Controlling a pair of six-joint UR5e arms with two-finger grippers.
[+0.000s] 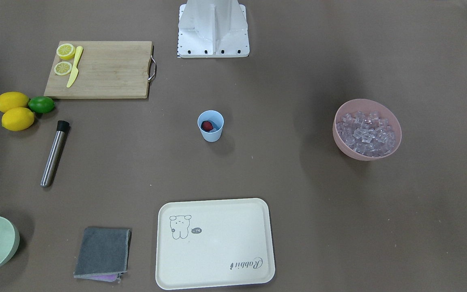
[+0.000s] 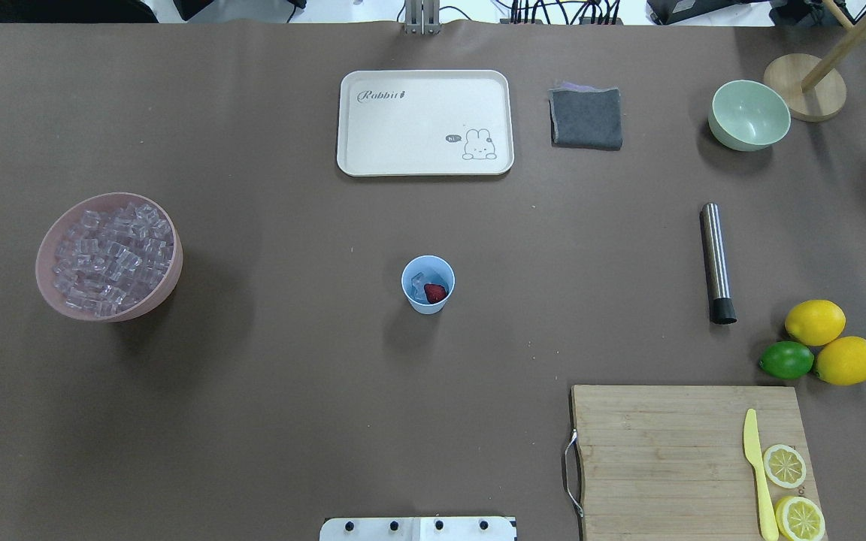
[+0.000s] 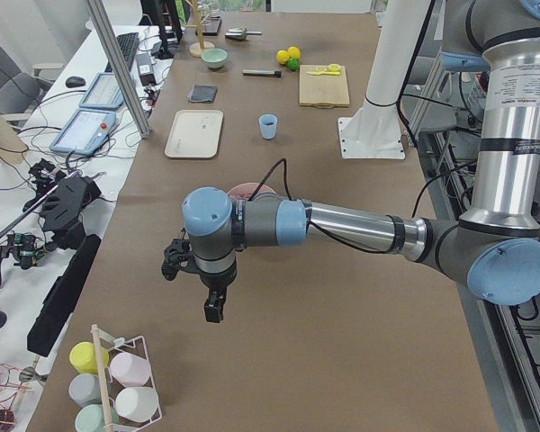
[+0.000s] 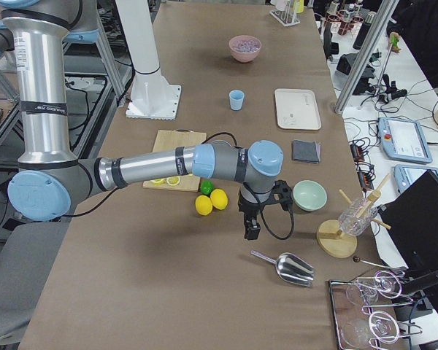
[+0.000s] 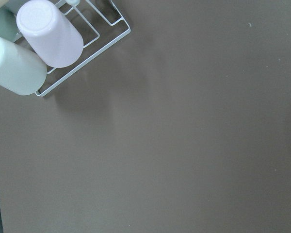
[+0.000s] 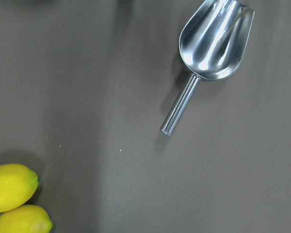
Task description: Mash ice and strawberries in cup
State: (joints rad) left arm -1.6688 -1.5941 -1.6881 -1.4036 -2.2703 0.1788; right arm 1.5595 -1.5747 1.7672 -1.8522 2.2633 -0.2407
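Note:
The light blue cup [image 2: 428, 284] stands upright at the table's middle. Inside it lie a red strawberry [image 2: 435, 292] and a clear piece of ice [image 2: 418, 282]. More ice [image 2: 113, 255] fills a pink bowl [image 2: 171, 279] at the overhead view's left. A steel rod with a black tip [image 2: 717, 263] lies flat to the cup's right. My left gripper [image 3: 213, 310] hangs over bare table far from the cup. My right gripper [image 4: 252, 232] hangs near the lemons and a metal scoop [image 6: 213, 41]. Both grippers show only in the side views, so I cannot tell their state.
A cream tray [image 2: 425, 169], a grey cloth [image 2: 587, 118] and a pale green bowl [image 2: 749, 114] sit along the far side. A wooden cutting board [image 2: 666, 451] carries lemon halves and a yellow knife. Two lemons [image 2: 815, 321] and a lime [image 2: 786, 360] lie beside it. A cup rack [image 5: 82, 53] stands at the left end.

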